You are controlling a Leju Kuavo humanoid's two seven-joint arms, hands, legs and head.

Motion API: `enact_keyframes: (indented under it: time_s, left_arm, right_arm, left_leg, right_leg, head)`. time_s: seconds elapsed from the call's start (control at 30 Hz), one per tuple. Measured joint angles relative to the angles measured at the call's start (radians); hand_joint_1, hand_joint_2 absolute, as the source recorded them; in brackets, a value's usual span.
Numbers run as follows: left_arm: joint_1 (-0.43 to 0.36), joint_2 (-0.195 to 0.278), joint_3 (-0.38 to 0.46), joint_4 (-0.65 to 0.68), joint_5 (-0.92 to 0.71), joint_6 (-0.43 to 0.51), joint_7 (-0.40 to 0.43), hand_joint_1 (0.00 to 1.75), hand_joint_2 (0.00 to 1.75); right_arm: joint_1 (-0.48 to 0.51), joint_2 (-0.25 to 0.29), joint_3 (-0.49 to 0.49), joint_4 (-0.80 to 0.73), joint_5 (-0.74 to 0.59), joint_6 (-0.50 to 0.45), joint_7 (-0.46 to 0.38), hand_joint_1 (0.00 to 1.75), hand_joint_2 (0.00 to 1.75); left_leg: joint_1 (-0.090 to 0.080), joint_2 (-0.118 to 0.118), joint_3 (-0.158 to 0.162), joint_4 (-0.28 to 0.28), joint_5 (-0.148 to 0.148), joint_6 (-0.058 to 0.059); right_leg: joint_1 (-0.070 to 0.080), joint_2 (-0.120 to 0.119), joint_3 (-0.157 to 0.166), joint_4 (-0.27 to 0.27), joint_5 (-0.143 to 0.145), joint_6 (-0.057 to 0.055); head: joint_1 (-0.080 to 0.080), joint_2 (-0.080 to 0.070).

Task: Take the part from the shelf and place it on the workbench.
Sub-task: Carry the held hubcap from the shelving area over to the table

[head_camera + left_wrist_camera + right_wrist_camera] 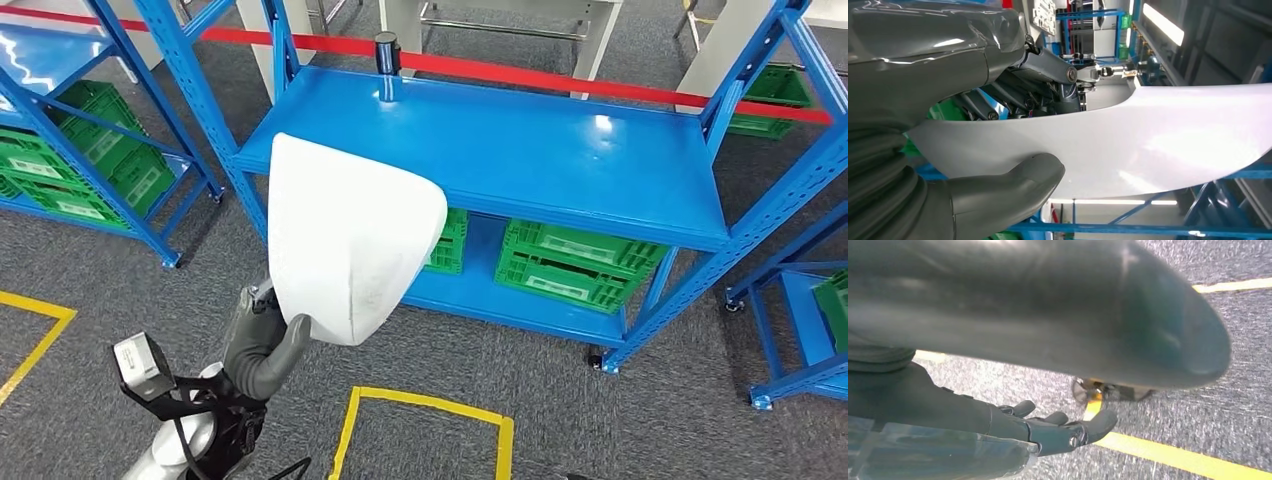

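The part is a large white curved shell. My left hand grips its lower edge and holds it up in front of the blue shelf. In the left wrist view the thumb presses one face of the white part while the dark fingers wrap the other side. The shelf's top deck behind the part is bare. My right hand hangs low over grey carpet, its fingers apart and holding nothing.
Green crates sit on the shelf's lower deck, and more crates fill another blue rack at left. Red barrier tape runs behind the shelf. Yellow floor lines mark the grey carpet in front of me.
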Motion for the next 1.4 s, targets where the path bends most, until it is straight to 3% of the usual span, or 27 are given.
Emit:
enact_keyframes:
  time_s: [0.07, 0.1, 0.13, 0.2, 0.23, 0.3, 0.4, 0.43, 0.5, 0.57, 0.6, 0.63, 0.67, 0.77, 0.8, 0.87, 0.93, 1.0, 1.07, 1.1, 1.13, 1.17, 1.23, 1.3, 1.4]
  left_arm:
    - [0.002, -0.001, -0.001, 0.0, 0.001, -0.003, 0.004, 1.75, 1.75]
    - [0.004, -0.001, -0.001, 0.0, 0.002, -0.006, 0.007, 1.75, 1.75]
    - [0.005, -0.001, -0.002, 0.0, 0.004, -0.009, 0.01, 1.75, 1.75]
    - [0.006, -0.002, -0.004, 0.0, 0.008, -0.012, 0.013, 1.75, 1.75]
    - [0.005, -0.003, -0.004, 0.0, 0.009, -0.012, 0.014, 1.75, 1.75]
    - [0.006, -0.004, -0.005, 0.0, 0.01, -0.013, 0.016, 1.75, 1.75]
    - [0.007, -0.004, -0.005, 0.0, 0.011, -0.013, 0.017, 1.75, 1.75]
    - [0.007, -0.004, -0.005, 0.0, 0.011, -0.013, 0.017, 1.75, 1.75]
    - [0.008, -0.004, -0.004, 0.0, 0.011, -0.013, 0.017, 1.75, 1.75]
    - [0.009, -0.004, -0.004, 0.0, 0.011, -0.014, 0.017, 1.75, 1.75]
    - [0.01, -0.003, -0.004, 0.0, 0.011, -0.014, 0.018, 1.75, 1.75]
    - [0.01, -0.003, -0.004, 0.0, 0.012, -0.016, 0.018, 1.75, 1.75]
    - [0.01, -0.003, -0.005, 0.0, 0.013, -0.018, 0.019, 1.75, 1.75]
    - [0.006, -0.003, -0.004, 0.0, 0.015, -0.023, 0.02, 1.75, 1.75]
    - [0.003, -0.003, -0.004, 0.0, 0.016, -0.024, 0.02, 1.75, 1.75]
    - [0.001, -0.002, -0.004, 0.0, 0.018, -0.025, 0.02, 1.75, 1.75]
    - [-0.002, -0.002, -0.005, 0.0, 0.02, -0.027, 0.02, 1.75, 1.75]
    - [-0.004, -0.003, -0.007, 0.0, 0.021, -0.028, 0.019, 1.75, 1.75]
    - [-0.004, -0.004, -0.009, 0.002, 0.021, -0.028, 0.017, 1.75, 1.75]
    - [-0.003, -0.004, -0.01, 0.004, 0.021, -0.027, 0.017, 1.75, 1.75]
    - [-0.003, -0.004, -0.011, 0.005, 0.021, -0.026, 0.016, 1.75, 1.75]
    - [-0.002, -0.004, -0.012, 0.007, 0.019, -0.025, 0.016, 1.75, 1.75]
    - [-0.002, -0.004, -0.014, 0.008, 0.015, -0.023, 0.016, 1.75, 1.75]
    - [-0.003, -0.004, -0.014, 0.009, 0.012, -0.021, 0.016, 1.75, 1.75]
    - [-0.002, -0.004, -0.016, 0.009, 0.012, -0.021, 0.016, 1.75, 1.75]
  right_arm:
    - [0.001, -0.003, 0.0, 0.0, 0.001, 0.0, 0.0, 0.0, 0.0]
    - [0.002, -0.006, 0.0, 0.0, 0.001, -0.001, 0.0, 0.0, 0.0]
    - [0.003, -0.007, 0.0, 0.0, 0.001, -0.001, 0.0, 0.0, 0.0]
    - [0.003, -0.011, 0.0, 0.0, 0.002, -0.002, 0.0, 0.0, 0.0]
    - [0.003, -0.012, -0.001, 0.0, 0.002, -0.002, 0.0, 0.0, 0.0]
    - [0.002, -0.013, -0.001, 0.0, 0.002, -0.003, 0.0, 0.0, 0.0]
    - [0.004, -0.012, -0.001, 0.0, 0.002, -0.003, 0.001, 0.0, 0.0]
    - [0.004, -0.012, -0.001, 0.0, 0.002, -0.003, 0.001, 0.0, 0.0]
    - [0.004, -0.011, -0.001, 0.0, 0.002, -0.003, 0.001, 0.0, 0.0]
    - [0.004, -0.012, -0.001, 0.0, 0.002, -0.003, 0.001, 0.0, 0.0]
    - [0.004, -0.012, -0.001, 0.0, 0.002, -0.003, 0.001, 0.0, 0.0]
    - [0.004, -0.012, -0.001, 0.0, 0.002, -0.003, 0.001, 0.0, 0.0]
    - [0.004, -0.012, -0.001, 0.0, 0.003, -0.003, 0.001, 0.0, 0.0]
    - [0.004, -0.009, -0.001, 0.0, 0.003, -0.003, 0.001, 0.0, 0.0]
    - [0.003, -0.009, -0.001, 0.0, 0.003, -0.003, 0.001, 0.0, 0.0]
    - [0.003, -0.007, -0.002, 0.0, 0.002, -0.003, 0.001, 0.0, 0.0]
    - [0.003, -0.006, -0.002, 0.0, 0.0, -0.003, 0.0, 0.0, 0.0]
    - [0.004, -0.006, -0.002, 0.0, -0.003, -0.003, 0.0, 0.0, 0.0]
    - [0.004, -0.007, -0.002, 0.0, -0.005, -0.004, 0.0, 0.0, 0.0]
    - [0.005, -0.008, -0.002, 0.0, -0.005, -0.005, 0.0, 0.0, 0.0]
    - [0.005, -0.009, -0.002, 0.0, -0.005, -0.005, 0.0, 0.0, 0.0]
    - [0.006, -0.01, -0.002, 0.0, -0.004, -0.005, -0.001, 0.0, 0.0]
    - [0.005, -0.013, -0.001, 0.0, 0.0, -0.002, -0.001, 0.0, 0.0]
    - [0.004, -0.014, -0.001, 0.0, 0.001, 0.0, -0.001, 0.0, 0.0]
    - [0.007, -0.014, -0.001, 0.0, 0.002, 0.002, -0.002, 0.0, 0.0]
  left_leg:
    - [-0.002, 0.0, -0.009, 0.002, 0.005, 0.001]
    - [-0.003, 0.0, -0.014, 0.006, 0.006, 0.001]
    - [-0.003, 0.0, -0.019, 0.011, 0.006, 0.0]
    - [-0.003, -0.001, -0.029, 0.028, 0.003, -0.005]
    - [-0.005, -0.001, -0.035, 0.039, 0.001, -0.009]
    - [-0.009, -0.002, -0.049, 0.058, -0.003, -0.019]
    - [-0.006, -0.004, -0.06, 0.068, -0.002, -0.033]
    - [-0.004, -0.005, -0.066, 0.081, -0.015, -0.039]
    - [0.002, -0.006, -0.099, 0.168, -0.079, -0.052]
    - [0.009, -0.006, -0.15, 0.304, -0.153, -0.061]
    - [0.011, -0.006, -0.163, 0.348, -0.172, -0.063]
    - [0.013, -0.006, -0.156, 0.352, -0.171, -0.062]
    - [0.013, -0.007, -0.127, 0.314, -0.153, -0.059]
    - [0.006, -0.009, 0.007, 0.101, -0.089, -0.038]
    - [0.002, -0.009, 0.028, 0.064, -0.081, -0.032]
    - [-0.006, -0.009, 0.026, 0.051, -0.074, -0.022]
    - [-0.002, -0.007, 0.026, 0.028, -0.051, -0.01]
    - [0.002, -0.004, 0.021, 0.004, -0.024, 0.0]
    - [-0.002, -0.003, 0.004, 0.003, -0.01, 0.003]
    - [-0.004, -0.003, -0.005, 0.004, -0.005, 0.003]
    - [-0.005, -0.003, -0.013, 0.006, 0.0, 0.002]
    - [-0.006, -0.003, -0.02, 0.009, 0.003, 0.001]
    - [-0.006, -0.003, -0.031, 0.021, 0.006, -0.003]
    - [-0.009, -0.003, -0.043, 0.038, 0.005, -0.01]
    - [-0.01, -0.003, -0.052, 0.047, 0.009, -0.025]
  right_leg:
    - [0.0, 0.0, -0.06, 0.129, -0.051, -0.001]
    - [0.0, 0.0, -0.074, 0.162, -0.06, 0.004]
    - [-0.001, 0.0, -0.068, 0.155, -0.052, 0.012]
    - [-0.004, -0.001, -0.003, 0.029, -0.002, 0.031]
    - [-0.004, 0.0, 0.028, -0.034, 0.02, 0.033]
    - [-0.002, 0.001, 0.055, -0.093, 0.041, 0.021]
    - [-0.003, 0.003, 0.047, -0.089, 0.052, -0.003]
    - [-0.005, 0.003, 0.045, -0.09, 0.056, -0.009]
    - [-0.007, 0.003, 0.038, -0.09, 0.064, -0.019]
    - [-0.005, 0.002, 0.027, -0.09, 0.072, -0.023]
    - [-0.004, 0.002, 0.021, -0.09, 0.077, -0.023]
    - [-0.002, 0.002, 0.016, -0.089, 0.082, -0.022]
    - [-0.001, 0.003, 0.011, -0.089, 0.086, -0.021]
    - [0.0, 0.005, 0.006, -0.091, 0.097, -0.013]
    - [-0.001, 0.005, 0.004, -0.092, 0.101, -0.008]
    - [-0.003, 0.004, 0.001, -0.099, 0.112, 0.005]
    - [-0.002, 0.002, -0.007, -0.097, 0.113, 0.013]
    - [0.0, 0.002, -0.042, -0.031, 0.069, 0.007]
    - [0.0, 0.002, -0.095, 0.102, 0.001, 0.001]
    - [0.0, 0.002, -0.111, 0.155, -0.022, 0.003]
    - [0.0, 0.002, -0.109, 0.173, -0.03, 0.008]
    - [0.0, 0.001, -0.084, 0.148, -0.023, 0.016]
    - [0.0, 0.0, 0.01, 0.002, 0.012, 0.027]
    - [0.003, 0.001, 0.07, -0.104, 0.034, 0.017]
    - [0.006, 0.002, 0.073, -0.115, 0.044, -0.007]
  head:
    - [0.001, 0.0]
    - [0.001, 0.0]
    - [0.001, 0.0]
    - [0.002, 0.0]
    - [0.002, 0.0]
    - [0.001, 0.0]
    - [0.001, 0.0]
    - [0.0, 0.0]
    - [-0.002, 0.0]
    - [-0.003, 0.0]
    - [-0.003, 0.0]
    - [-0.003, 0.0]
    - [-0.003, 0.0]
    - [-0.002, 0.0]
    - [-0.002, 0.0]
    - [-0.003, 0.0]
    - [-0.003, 0.0]
    - [-0.001, 0.0]
    - [0.0, 0.0]
    - [0.0, 0.0]
    - [0.0, 0.0]
    - [0.0, 0.0]
    - [0.0, 0.0]
    - [-0.001, 0.0]
    - [-0.002, 0.0]
